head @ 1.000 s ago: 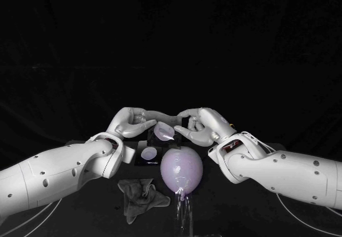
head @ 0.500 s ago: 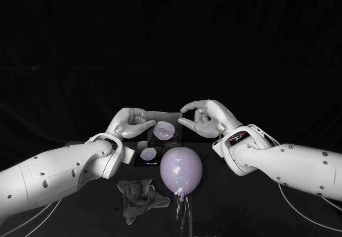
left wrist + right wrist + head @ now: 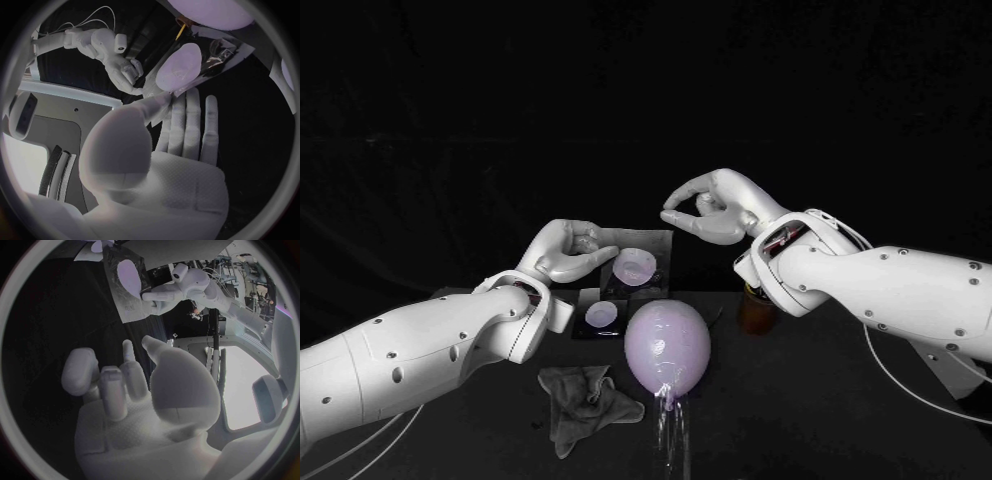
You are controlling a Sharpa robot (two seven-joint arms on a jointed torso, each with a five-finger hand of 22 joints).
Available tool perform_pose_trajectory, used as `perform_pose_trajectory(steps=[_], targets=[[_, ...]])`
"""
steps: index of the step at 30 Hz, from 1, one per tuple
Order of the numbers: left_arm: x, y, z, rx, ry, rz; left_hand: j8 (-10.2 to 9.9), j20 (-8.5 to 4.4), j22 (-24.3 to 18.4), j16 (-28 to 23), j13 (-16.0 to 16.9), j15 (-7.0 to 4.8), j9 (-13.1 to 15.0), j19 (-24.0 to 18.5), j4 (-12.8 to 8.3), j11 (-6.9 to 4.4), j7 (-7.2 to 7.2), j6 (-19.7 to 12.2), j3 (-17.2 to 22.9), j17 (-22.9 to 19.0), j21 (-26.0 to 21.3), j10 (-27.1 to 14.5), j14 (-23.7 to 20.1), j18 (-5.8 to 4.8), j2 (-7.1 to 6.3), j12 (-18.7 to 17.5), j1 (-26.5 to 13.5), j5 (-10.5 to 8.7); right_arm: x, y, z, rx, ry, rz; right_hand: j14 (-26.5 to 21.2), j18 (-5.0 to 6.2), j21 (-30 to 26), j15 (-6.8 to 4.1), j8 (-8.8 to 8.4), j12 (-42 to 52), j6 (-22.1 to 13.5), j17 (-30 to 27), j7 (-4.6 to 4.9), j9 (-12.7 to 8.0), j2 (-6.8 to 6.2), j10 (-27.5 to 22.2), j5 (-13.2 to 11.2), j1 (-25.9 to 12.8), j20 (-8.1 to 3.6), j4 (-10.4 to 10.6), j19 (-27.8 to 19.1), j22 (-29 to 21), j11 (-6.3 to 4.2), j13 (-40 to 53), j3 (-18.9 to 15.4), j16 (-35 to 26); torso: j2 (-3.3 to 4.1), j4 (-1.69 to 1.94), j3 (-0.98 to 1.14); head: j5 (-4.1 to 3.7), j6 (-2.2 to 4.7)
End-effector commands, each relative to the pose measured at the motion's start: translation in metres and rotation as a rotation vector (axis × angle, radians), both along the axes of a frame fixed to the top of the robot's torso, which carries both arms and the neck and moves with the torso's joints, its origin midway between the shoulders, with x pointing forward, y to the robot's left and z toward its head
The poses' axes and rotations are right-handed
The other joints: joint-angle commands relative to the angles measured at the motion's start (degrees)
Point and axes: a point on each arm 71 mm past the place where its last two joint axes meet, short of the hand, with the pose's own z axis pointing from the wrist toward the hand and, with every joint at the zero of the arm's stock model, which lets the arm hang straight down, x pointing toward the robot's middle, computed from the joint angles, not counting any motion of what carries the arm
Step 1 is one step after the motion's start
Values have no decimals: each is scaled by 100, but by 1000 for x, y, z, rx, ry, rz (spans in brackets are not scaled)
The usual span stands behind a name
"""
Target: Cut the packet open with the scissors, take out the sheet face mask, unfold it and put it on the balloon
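Now the left hand (image 3: 570, 250) pinches the packet (image 3: 640, 262) by one edge, raised beyond the balloon (image 3: 668, 345) over the middle of the tabletop (image 3: 790, 420). The right hand (image 3: 708, 212), fingers curled on nothing, hangs just beside the packet's free upper corner.

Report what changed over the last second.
The right hand came off the packet and rose away towards the robot's right, its fingers curled with nothing seen in them. The left hand kept holding the packet up by its edge. The balloon and the grey cloth stayed put.
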Motion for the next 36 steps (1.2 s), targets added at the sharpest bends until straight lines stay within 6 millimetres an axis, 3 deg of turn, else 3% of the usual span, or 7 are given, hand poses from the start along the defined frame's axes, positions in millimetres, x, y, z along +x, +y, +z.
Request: perform_pose_trajectory(steps=[1, 3, 7, 11, 20, 36], targets=[[0, -3, 3, 21, -46, -23, 126, 5, -7, 25, 5, -5, 789, 19, 10, 6, 3, -9, 27, 8, -37, -14, -31, 64, 56, 25, 13, 15, 6, 6, 0, -75, 111, 24, 606, -81, 58, -34, 18, 69, 73, 1507, -1, -18, 8, 248, -133, 86, -15, -54, 53, 317, -19, 959, 17, 30, 3, -4, -3, -12, 10], [0, -3, 4, 27, -54, -22, 130, 9, -10, 25, 7, -2, 791, 12, 16, 9, 4, -20, 25, 12, -41, -21, -39, 63, 60, 26, 7, 14, 8, 8, 3, -86, 110, 22, 606, -90, 113, -46, 10, 108, 119, 1507, -18, -32, 102, 257, -445, 242, -24, -139, 73, 359, -34, 988, 130, 30, 4, -2, -3, -20, 10], [1, -3, 5, 53, -86, -24, 141, 17, -19, 25, 9, 6, 795, -3, 35, 15, 8, -48, 15, 22, -54, -40, -58, 60, 68, 27, -6, 12, 12, 14, 8, -103, 105, 12, 606, -112, 244, -74, 39, 198, 224, 1507, -64, -32, 298, 293, -537, 428, -43, -242, 128, 439, -73, 1046, 340, 30, 8, -2, 2, -15, 5], [1, -3, 6, 88, -125, -28, 161, 39, -40, 29, 16, 20, 801, -30, 74, 23, 12, -105, -36, 43, -88, -68, -90, 57, 67, 32, -25, 12, 13, 21, 8, -125, 109, 9, 606, -129, 335, -94, 69, 269, 294, 1507, -96, -23, 320, 325, -601, 496, -59, -323, 167, 495, -98, 1090, 422, 30, 11, -6, 5, -15, -3], [1, -7, 7, 129, -173, -34, 172, 46, -49, 31, 19, 22, 804, -36, 84, 24, 13, -123, -51, 53, -100, -79, -103, 59, 76, 34, -15, 12, 8, 40, 7, -208, 103, 10, 606, -151, 444, -117, 96, 351, 367, 1507, -113, -20, 90, 363, -519, 474, -89, -481, 214, 571, -118, 1143, 427, 30, 5, -7, 3, -39, -10], [2, -9, 7, 137, -175, -34, 179, 48, -53, 33, 21, 21, 807, -38, 82, 24, 15, -132, -59, 59, -105, -86, -110, 61, 77, 35, -1, 11, 3, 48, 4, -244, 99, 17, 606, -147, 418, -116, 97, 315, 397, 1507, -113, -30, -19, 348, -482, 358, -90, -465, 200, 574, -116, 1126, 396, 30, 11, -2, 6, -25, -38]])
